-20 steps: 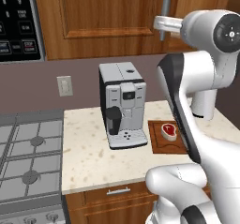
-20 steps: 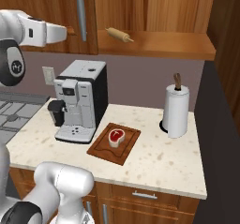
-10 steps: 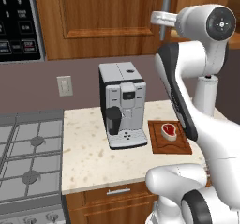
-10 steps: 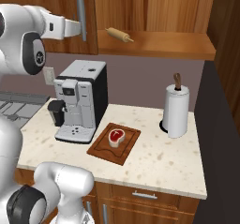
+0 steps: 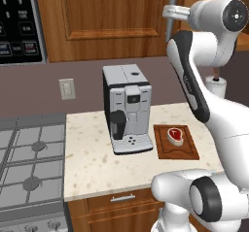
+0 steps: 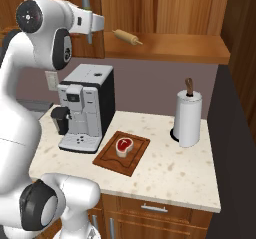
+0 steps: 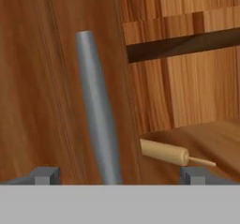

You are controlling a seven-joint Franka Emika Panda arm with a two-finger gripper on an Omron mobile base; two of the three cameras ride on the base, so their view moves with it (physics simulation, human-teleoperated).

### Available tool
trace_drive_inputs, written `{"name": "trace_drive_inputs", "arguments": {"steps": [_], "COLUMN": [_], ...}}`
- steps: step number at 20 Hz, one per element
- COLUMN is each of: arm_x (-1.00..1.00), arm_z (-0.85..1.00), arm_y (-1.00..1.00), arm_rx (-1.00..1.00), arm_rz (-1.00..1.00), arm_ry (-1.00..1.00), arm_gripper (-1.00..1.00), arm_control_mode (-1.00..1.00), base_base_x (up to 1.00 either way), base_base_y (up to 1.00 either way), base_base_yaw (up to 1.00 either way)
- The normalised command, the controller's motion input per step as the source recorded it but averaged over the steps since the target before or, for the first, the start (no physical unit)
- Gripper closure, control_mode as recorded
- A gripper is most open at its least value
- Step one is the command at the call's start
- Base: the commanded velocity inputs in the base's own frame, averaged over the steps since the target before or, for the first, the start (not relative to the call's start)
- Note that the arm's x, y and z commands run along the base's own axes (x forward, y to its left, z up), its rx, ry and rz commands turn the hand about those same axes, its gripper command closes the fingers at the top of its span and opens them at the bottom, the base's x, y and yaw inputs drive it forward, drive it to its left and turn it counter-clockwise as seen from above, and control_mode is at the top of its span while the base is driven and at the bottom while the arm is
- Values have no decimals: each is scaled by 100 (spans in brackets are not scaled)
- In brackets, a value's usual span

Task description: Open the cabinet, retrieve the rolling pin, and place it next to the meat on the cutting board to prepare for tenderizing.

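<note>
The cutting board (image 6: pixel 121 153) lies on the speckled counter (image 6: pixel 165 175) just beside the coffee machine (image 6: pixel 86 108), with the meat (image 6: pixel 122 146) resting on it. A paper towel roll (image 6: pixel 188 117) stands further right, near the wall. Above, the cabinet (image 6: pixel 165 13) door is shut, and the rolling pin (image 6: pixel 127 37) lies on the open shelf beside it. The gripper (image 7: pixel 119 174) is up at the door's silver handle (image 7: pixel 97 110), jaws spread wide, holding nothing. Some digits on the microwave buttons are readable; the word labels are blurred.
</note>
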Motion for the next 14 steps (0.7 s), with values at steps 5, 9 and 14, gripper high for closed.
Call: {"name": "trace_drive_inputs", "arguments": {"steps": [5, 9, 14], "arm_x": [32, 30, 32], "arm_z": [12, 7, 3], "arm_y": [0, 0, 0], "arm_rx": [0, 0, 0], "arm_rz": [1, 0, 0], "arm_ry": [0, 0, 0], "arm_gripper": [-100, -100, -100], "arm_control_mode": [-100, -100, -100], "base_base_x": [0, 0, 0], "base_base_y": [0, 0, 0], "base_base_yaw": [0, 0, 0]}}
